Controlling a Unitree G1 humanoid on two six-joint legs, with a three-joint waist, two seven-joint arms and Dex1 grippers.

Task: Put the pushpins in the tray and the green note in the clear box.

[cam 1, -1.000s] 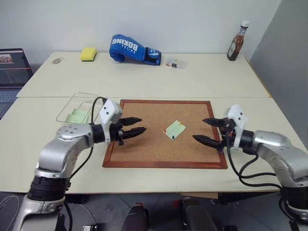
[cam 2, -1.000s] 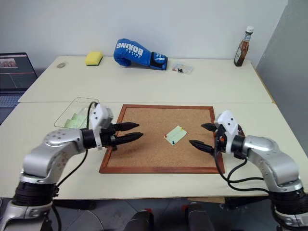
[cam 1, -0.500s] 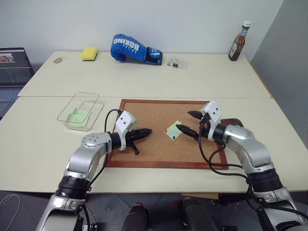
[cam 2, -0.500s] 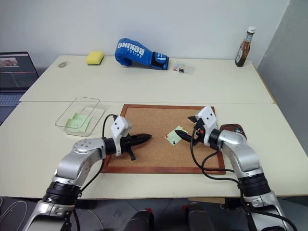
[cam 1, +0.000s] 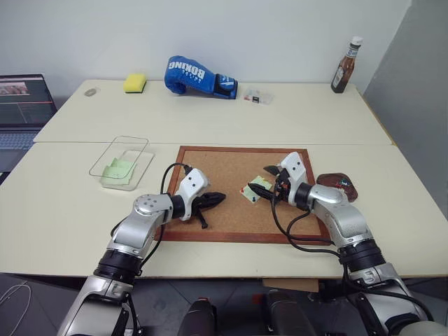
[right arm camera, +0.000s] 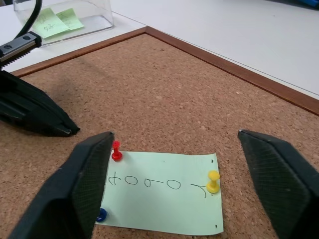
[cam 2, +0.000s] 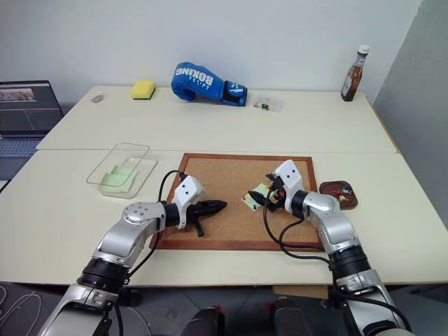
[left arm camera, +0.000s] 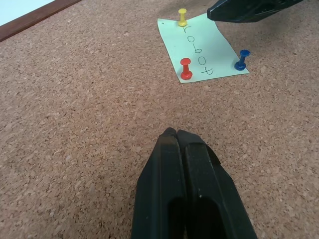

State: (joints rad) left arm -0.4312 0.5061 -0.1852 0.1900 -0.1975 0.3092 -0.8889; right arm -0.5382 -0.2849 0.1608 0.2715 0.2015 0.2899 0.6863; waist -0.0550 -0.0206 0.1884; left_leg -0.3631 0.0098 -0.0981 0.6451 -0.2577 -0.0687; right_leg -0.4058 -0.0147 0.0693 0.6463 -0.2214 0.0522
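Table (cam 1: 231, 115): pale, carrying everything listed below.

Corkboard (cam 1: 210, 210): wood-framed, lying flat under both sets of fingers.

Clear box (cam 1: 122, 162): off the board, behind the left arm and well apart from both sets of fingers; other green notes already lie in it.

Tray (cam 1: 336, 187): dark maroon, on the table just past the board's edge, beside the right forearm; small coloured pins appear to lie in it.

Right gripper (right arm camera: 174, 164): fingers wide apart, straddling the green note, which lies directly ahead and between them. This arm is judged the nearer and better placed for the first pull.

Left gripper (left arm camera: 180, 144): fingers pressed together, holding nothing, low over bare cork; the note lies ahead of the tips, clearly apart.

Green note (right arm camera: 162, 191): flat on the cork, handwritten, long axis running across the gap between the right fingers.

Pushpins: three show in the note. Red pin (right arm camera: 116, 151) sits touching or just beside one right fingertip (right arm camera: 92, 174); blue pin (right arm camera: 101, 215) sits at the corner by that same finger; yellow pin (right arm camera: 213, 181) stands nearer the other finger, apart from it. None is gripped.
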